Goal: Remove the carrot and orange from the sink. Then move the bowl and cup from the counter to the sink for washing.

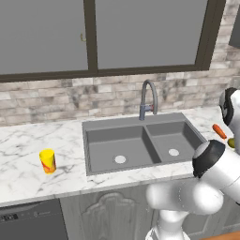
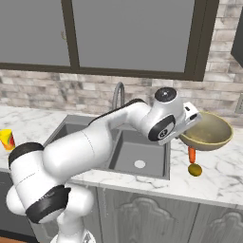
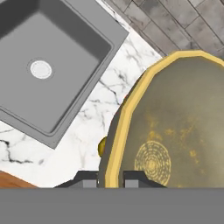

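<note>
Sink [image 1: 140, 123] basins bare, carrot [image 2: 191, 154] and orange [image 2: 194, 170] out on marble right of sink, bowl [image 2: 207, 131] lifted with gripper [image 3: 110, 178] clamped on rim, cup [image 1: 47, 161] left of sink untouched.

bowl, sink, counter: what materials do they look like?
Bowl: looks like glazed ceramic, olive-tan inside with mottled gold flecks and a ring pattern at the base, lighter yellow rim; could be enamel.
Sink: matte dark grey, uniform, no shine; composite or coated metal, unclear which.
Counter: white marble look, grey veining, smooth finish.
</note>
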